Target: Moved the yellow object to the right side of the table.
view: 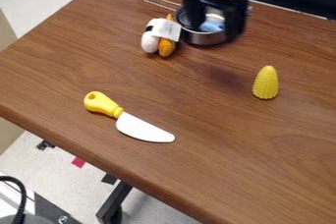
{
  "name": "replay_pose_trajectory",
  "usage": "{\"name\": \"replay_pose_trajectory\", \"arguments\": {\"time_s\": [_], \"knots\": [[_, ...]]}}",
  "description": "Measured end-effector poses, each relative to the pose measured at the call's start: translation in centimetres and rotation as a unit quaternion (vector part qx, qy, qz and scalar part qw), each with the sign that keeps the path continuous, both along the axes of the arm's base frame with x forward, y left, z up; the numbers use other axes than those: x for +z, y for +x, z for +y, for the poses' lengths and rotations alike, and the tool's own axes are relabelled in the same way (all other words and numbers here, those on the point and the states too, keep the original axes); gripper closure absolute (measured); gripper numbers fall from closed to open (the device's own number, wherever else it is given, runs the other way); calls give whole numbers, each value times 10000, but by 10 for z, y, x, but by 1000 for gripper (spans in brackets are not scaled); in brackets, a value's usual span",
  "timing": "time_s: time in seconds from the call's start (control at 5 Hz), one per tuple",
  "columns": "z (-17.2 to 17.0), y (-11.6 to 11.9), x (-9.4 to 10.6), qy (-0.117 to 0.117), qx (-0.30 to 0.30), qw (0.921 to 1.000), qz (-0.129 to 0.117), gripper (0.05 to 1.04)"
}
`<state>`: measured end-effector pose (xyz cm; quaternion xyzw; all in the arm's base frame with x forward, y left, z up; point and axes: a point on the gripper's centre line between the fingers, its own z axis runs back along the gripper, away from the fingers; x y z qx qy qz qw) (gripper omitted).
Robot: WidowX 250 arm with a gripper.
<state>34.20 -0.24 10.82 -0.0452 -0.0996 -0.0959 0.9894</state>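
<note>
Yellow, textured and cone-shaped, the toy corn cob (266,84) sits towards the right side of the brown wooden tabletop (216,174), its narrow tip up, and you have nothing touching it. Your black fingers (237,19) are spread apart with no grip on anything, held up over the round metal pot (203,38) near the far edge. From where they hang, the cob lies to the right and nearer, well clear of both of them. If that cob is your yellow object, you're probably at one end of the job: either it has reached the right side and you only need to keep clear, or you have yet to pick it up and take it further right. One frame can't settle which. Should you need to shift it, come across right and nearer, centre over the cob, then lower straight down and close around its wider lower part, since a knock near the tip could topple it. Mind the white-bladed toy knife with a yellow handle (103,104), over on the left; check it isn't the object you mean.
</note>
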Motion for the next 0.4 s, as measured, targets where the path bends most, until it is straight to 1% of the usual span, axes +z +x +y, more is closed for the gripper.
{"name": "replay_pose_trajectory", "arguments": {"time_s": [0.2, 0.4], "knots": [[23, 2, 0, 11, 145, 9998, -113, 83], [35, 4, 1, 101, 116, 9997, -208, 83]]}}
